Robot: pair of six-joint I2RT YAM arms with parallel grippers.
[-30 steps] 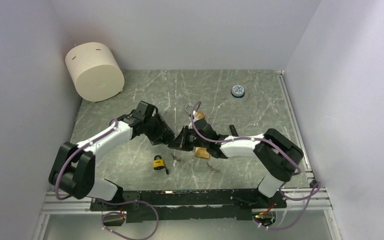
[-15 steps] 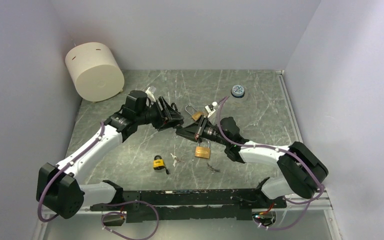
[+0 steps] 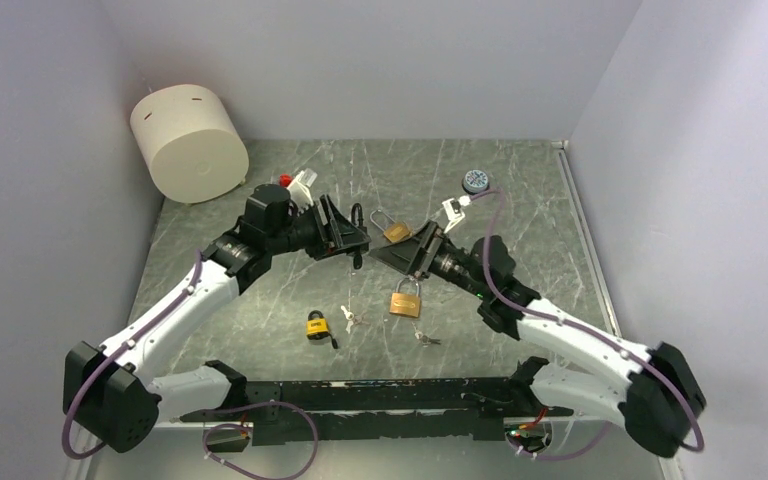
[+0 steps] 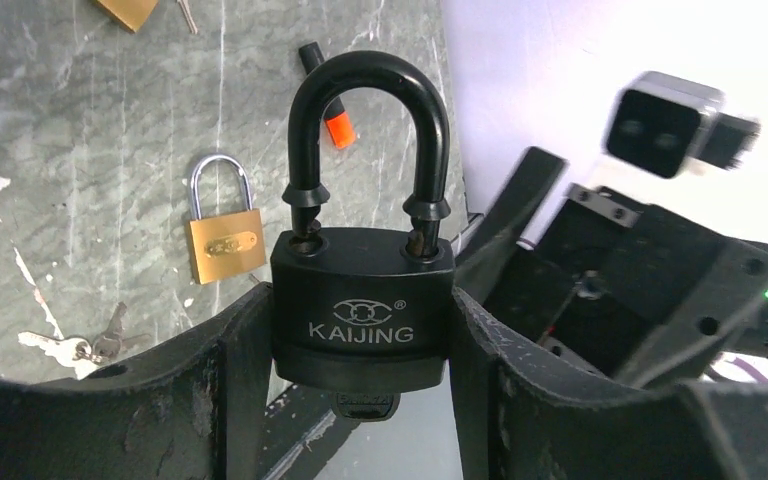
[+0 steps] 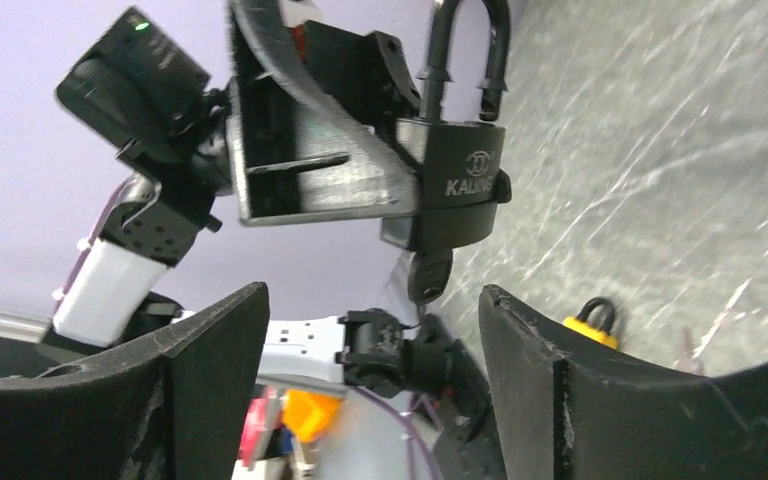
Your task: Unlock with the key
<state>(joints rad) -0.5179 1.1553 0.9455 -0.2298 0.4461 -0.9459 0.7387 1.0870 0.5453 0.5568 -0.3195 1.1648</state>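
Note:
A black KAIJING padlock (image 4: 362, 320) is clamped by its body between the fingers of my left gripper (image 4: 360, 310), shackle up, held above the table. A black-headed key (image 4: 367, 405) sticks out of the lock's underside. Both shackle legs reach the body. In the top view the left gripper (image 3: 353, 233) and the padlock (image 3: 357, 222) hang over the table's middle. My right gripper (image 3: 412, 250) faces them from the right, close by and open. In the right wrist view the key (image 5: 428, 275) hangs under the padlock (image 5: 460, 185), beyond the right gripper (image 5: 370, 300), with nothing between its fingers.
Two brass padlocks (image 3: 407, 300) (image 3: 392, 228), a small yellow padlock (image 3: 316, 325) and two loose key bunches (image 3: 352, 318) (image 3: 427, 338) lie on the marble table. A white cylinder (image 3: 188, 143) stands at the back left, a blue round disc (image 3: 475, 181) at the back.
The right gripper has opened and drawn back to the right, off the key. Both arms have risen and moved toward the back, the left one carrying the black padlock.

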